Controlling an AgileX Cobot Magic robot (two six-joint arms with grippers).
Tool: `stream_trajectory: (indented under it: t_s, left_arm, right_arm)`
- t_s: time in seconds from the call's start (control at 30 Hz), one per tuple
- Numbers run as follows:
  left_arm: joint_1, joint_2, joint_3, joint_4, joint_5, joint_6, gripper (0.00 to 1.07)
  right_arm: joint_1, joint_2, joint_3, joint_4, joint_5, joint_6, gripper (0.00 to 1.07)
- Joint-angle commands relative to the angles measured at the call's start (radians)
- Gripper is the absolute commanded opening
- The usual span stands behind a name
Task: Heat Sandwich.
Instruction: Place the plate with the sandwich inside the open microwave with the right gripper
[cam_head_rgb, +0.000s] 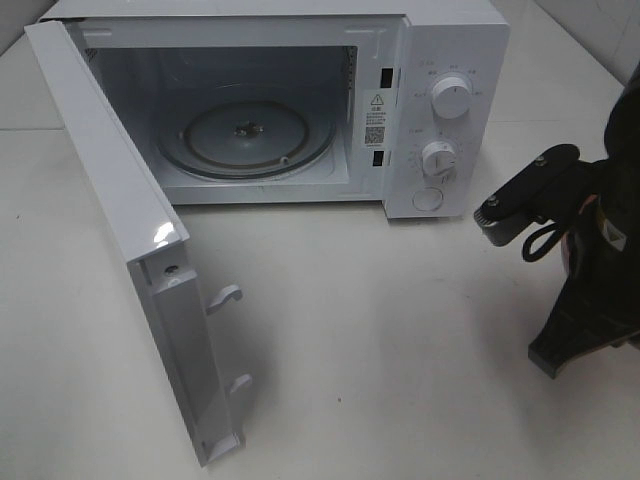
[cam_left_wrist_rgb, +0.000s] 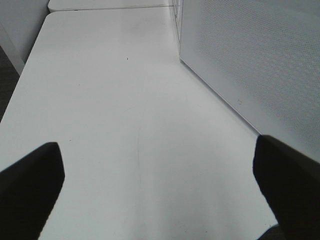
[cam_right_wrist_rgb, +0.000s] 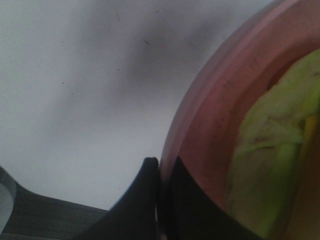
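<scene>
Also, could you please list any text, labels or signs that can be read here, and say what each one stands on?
On the microwave, the warning sticker right of the cavity: a triangle warning sign; its printed lines are too small to read.
Around the upper knob and the lower knob: markings too small to read.
On the pink plate and the table: none.
</scene>
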Motion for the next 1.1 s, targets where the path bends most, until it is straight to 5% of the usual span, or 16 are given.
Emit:
stream_trajectory:
  t_s: [0.03, 1.1]
  left_arm:
    - [0.001, -0.029, 0.004, -0.004, -0.012, -0.003, 0.98]
    - [0.001, -0.029, 0.004, -0.004, -0.012, -0.003, 0.98]
  right_arm:
    - [0.051, -0.012, 0.004, -0.02, 0.033, 0.008, 0.0]
    - [0.409, -0.012, 0.004, -0.028, 0.034, -0.088, 0.0]
